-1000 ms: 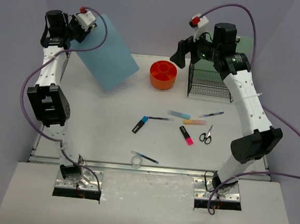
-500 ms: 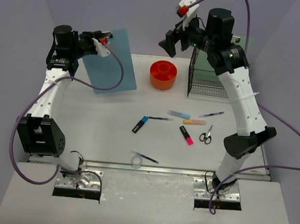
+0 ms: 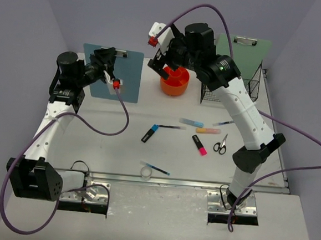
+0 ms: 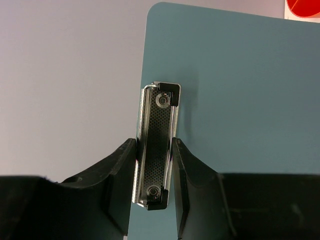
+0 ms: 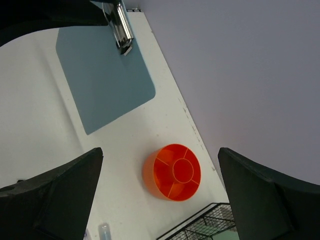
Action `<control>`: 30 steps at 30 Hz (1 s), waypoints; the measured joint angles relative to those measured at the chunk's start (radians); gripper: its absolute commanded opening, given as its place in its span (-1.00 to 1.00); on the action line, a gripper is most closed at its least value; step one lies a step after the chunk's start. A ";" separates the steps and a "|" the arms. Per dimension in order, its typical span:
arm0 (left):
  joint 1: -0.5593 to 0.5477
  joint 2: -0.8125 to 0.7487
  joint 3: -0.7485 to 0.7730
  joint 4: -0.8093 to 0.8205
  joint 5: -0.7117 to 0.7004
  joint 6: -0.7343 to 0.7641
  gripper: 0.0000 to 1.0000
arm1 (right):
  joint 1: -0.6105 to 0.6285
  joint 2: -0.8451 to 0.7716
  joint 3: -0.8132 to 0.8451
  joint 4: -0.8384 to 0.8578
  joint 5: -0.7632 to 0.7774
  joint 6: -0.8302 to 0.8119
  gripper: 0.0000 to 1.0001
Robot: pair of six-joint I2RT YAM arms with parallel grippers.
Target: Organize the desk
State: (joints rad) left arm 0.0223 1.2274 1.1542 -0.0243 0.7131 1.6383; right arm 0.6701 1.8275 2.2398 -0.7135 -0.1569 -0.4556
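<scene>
The desk [image 3: 119, 150] is a white tabletop inside lavender walls. My left gripper [image 3: 111, 56] is shut on the metal clip [image 4: 156, 145] of a blue clipboard [image 3: 113, 74] and holds the board nearly upright at the back left. The clipboard also shows in the left wrist view [image 4: 240, 90] and the right wrist view [image 5: 102, 85]. My right gripper [image 3: 161, 59] is open and empty, high above an orange round divided organizer [image 3: 174, 80], which lies between its fingers in the right wrist view [image 5: 175, 172].
A black wire rack [image 3: 230, 84] holding a green clipboard [image 3: 244, 49] stands at the back right. Mid-desk lie a blue marker [image 3: 149, 133], highlighters [image 3: 191, 122] [image 3: 199, 145], pens [image 3: 226, 123], and scissors [image 3: 221, 144]. A pen [image 3: 155, 168] and a clear tape roll [image 3: 145, 174] lie near the front rail.
My left arm has swung the blue clipboard from a tilt up to nearly upright. My right gripper has moved left, from over the wire rack to over the orange organizer.
</scene>
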 measured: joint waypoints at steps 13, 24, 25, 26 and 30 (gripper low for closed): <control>-0.134 -0.145 -0.138 -0.011 0.017 0.261 -1.00 | 0.072 0.000 -0.023 -0.017 0.014 -0.023 0.88; -0.178 -0.169 -0.186 -0.055 0.011 0.324 -1.00 | 0.086 0.050 -0.012 -0.054 -0.073 0.044 0.66; -0.182 -0.169 -0.187 -0.059 0.010 0.325 -1.00 | 0.087 0.055 -0.012 -0.055 -0.079 0.048 0.65; -0.187 -0.169 -0.187 -0.062 0.008 0.326 -1.00 | 0.087 0.061 -0.012 -0.057 -0.083 0.054 0.65; -0.204 -0.169 -0.188 -0.068 0.003 0.329 -1.00 | 0.087 0.086 -0.011 -0.059 -0.096 0.076 0.61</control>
State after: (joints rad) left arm -0.1812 1.0580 0.9665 -0.0919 0.7159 1.9671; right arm 0.7574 1.9135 2.2285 -0.7724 -0.2525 -0.3800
